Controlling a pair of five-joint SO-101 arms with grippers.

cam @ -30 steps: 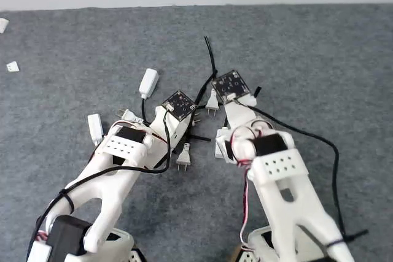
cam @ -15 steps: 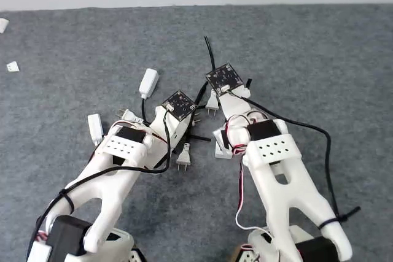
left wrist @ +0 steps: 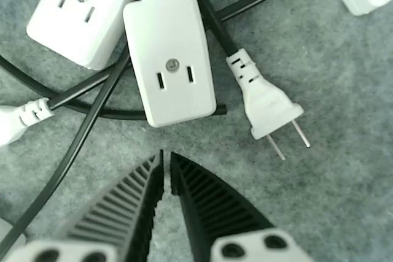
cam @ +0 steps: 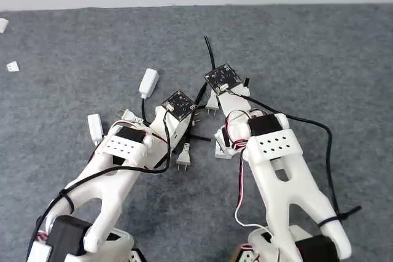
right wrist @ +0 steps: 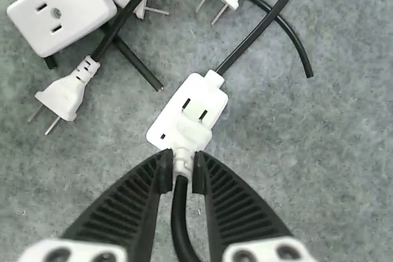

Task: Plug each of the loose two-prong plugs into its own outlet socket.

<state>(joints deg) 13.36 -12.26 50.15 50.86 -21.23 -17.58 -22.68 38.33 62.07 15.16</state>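
- Right hand (right wrist: 181, 156) grips the neck of a white plug (right wrist: 167, 134), one black finger on each side. The plug's black cord (right wrist: 178, 213) runs back between them.
- That plug's body is over the slotted top face of a white socket (right wrist: 199, 99), which lies flat on the grey bench (right wrist: 319, 151). Its prongs are hidden.
- Near them lie a loose plug (right wrist: 64, 96) with bare prongs and a three-hole socket (right wrist: 58, 7).
- Left hand (left wrist: 167, 156) is closed to a sliver and holds nothing. Its tips are near a white outlet block (left wrist: 171, 59).
- An unplugged plug (left wrist: 265, 101) lies just beside that block, prongs free.
- A second outlet block (left wrist: 77, 13) sits on the block's other side, with black cords crossing between them.
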